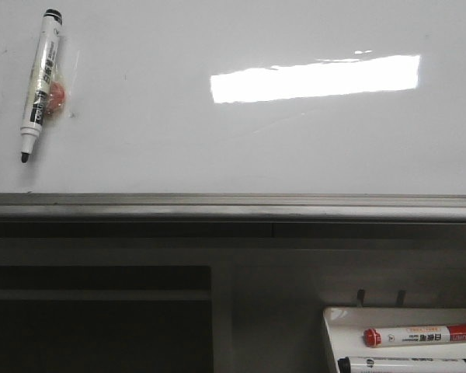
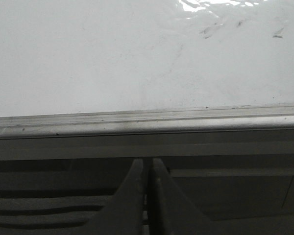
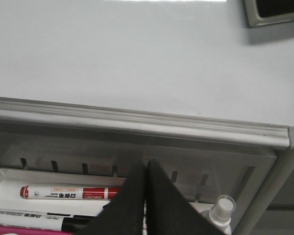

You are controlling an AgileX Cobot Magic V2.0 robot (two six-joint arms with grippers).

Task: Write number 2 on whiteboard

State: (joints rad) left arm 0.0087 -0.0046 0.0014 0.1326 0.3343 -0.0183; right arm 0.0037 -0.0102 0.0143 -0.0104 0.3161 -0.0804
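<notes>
Filling the far part of the scene, the whiteboard is shining and carrying no digit. At its far left a black marker is lying. Near right, a tray is holding a red marker. Both the left gripper and the right gripper are pressing their fingers together, pinching nothing.

We see the whiteboard gleaming glossy and smooth, its edge rail dull brushed grey metal, the marker slick plastic.

The whiteboard stands glossy white (a light bar reflected), grey rail along its lower edge.
</notes>
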